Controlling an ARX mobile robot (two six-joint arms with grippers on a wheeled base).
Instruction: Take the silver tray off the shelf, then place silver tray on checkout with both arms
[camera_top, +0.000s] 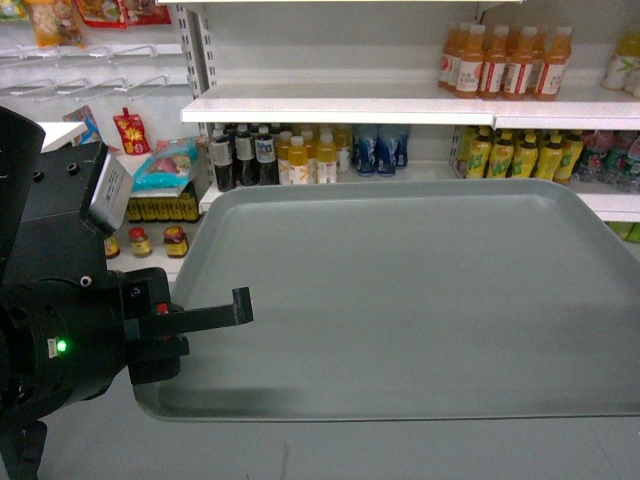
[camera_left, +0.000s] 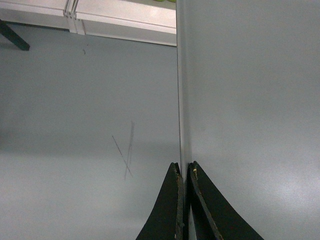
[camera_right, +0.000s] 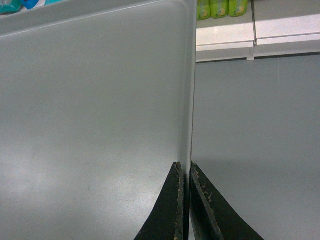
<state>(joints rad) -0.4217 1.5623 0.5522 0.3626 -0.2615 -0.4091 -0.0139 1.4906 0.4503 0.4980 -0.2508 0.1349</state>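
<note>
The silver tray (camera_top: 400, 300) hangs level in front of the shelf (camera_top: 340, 103), filling most of the head view. My left gripper (camera_top: 225, 322) is shut on the tray's left rim, one finger lying over the edge. In the left wrist view the fingertips (camera_left: 192, 172) pinch the thin rim, with the tray (camera_left: 250, 100) to their right. My right gripper (camera_right: 185, 170) is shut on the opposite rim, the tray (camera_right: 90, 100) spreading to its left; this gripper is outside the head view. The checkout is out of view.
The shelves behind the tray carry orange juice bottles (camera_top: 505, 62), dark and yellow bottles (camera_top: 270, 155) and green bottles (camera_top: 520, 155). Snack packs and jars (camera_top: 160, 215) stand at the left. Grey floor (camera_left: 75, 150) with a scuff mark lies below.
</note>
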